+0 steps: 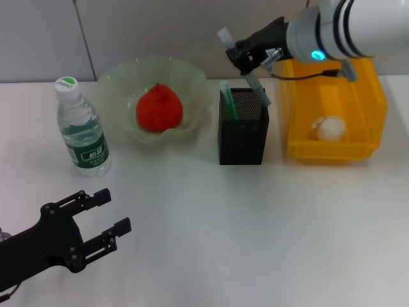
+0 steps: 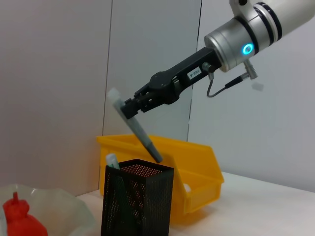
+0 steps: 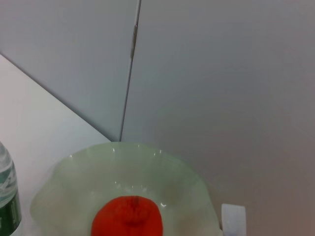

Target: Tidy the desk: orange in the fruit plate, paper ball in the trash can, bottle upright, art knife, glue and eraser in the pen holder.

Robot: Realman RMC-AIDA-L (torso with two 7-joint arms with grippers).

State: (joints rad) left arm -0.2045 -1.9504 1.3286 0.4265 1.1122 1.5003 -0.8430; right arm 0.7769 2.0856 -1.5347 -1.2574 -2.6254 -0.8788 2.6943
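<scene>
My right gripper (image 1: 241,61) is shut on a slim grey art knife (image 1: 254,83) and holds it tilted, its lower tip just over the rim of the black mesh pen holder (image 1: 243,137). The left wrist view shows the right gripper (image 2: 130,107), the knife (image 2: 140,132) and the holder (image 2: 137,204). A green-capped stick (image 1: 227,101) stands in the holder. The orange (image 1: 159,107) lies in the fruit plate (image 1: 192,80). The paper ball (image 1: 330,128) lies in the yellow trash can (image 1: 377,102). The bottle (image 1: 82,130) stands upright. The eraser is out of view. My left gripper (image 1: 115,211) is open and empty at the front left.
The trash can stands right beside the pen holder, on its right. The fruit plate sits close to the holder's left. The right wrist view shows the plate (image 3: 64,177), the orange (image 3: 127,221) and the wall behind the table.
</scene>
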